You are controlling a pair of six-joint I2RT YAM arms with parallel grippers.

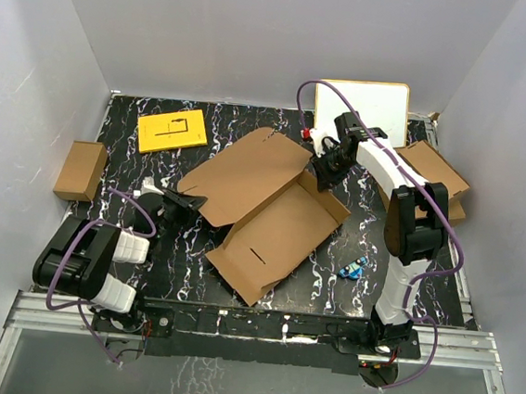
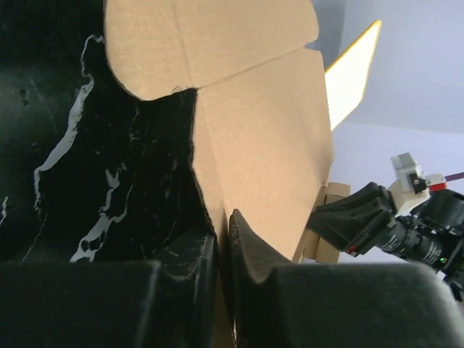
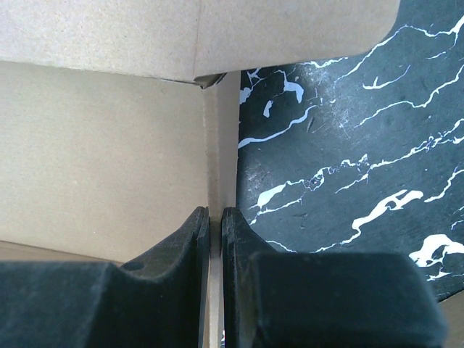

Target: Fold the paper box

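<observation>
Lying unfolded, plain brown paper box (image 1: 279, 226), one panel raised

No legible text, brand or number anywhere; only wordless black lines on the yellow card (image 1: 172, 131).

Brown on black
A plain brown corrugated cardboard mailer (image 1: 278, 231) is shown on a black tabletop (image 1: 327, 301) veined with white; a flat yellow card (image 1: 172, 131) is lined in black.

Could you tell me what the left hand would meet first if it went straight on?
The box: the left hand pinches it, and its cardboard rises directly ahead. The right hand seems farther beyond, though depth is unclear.
</observation>
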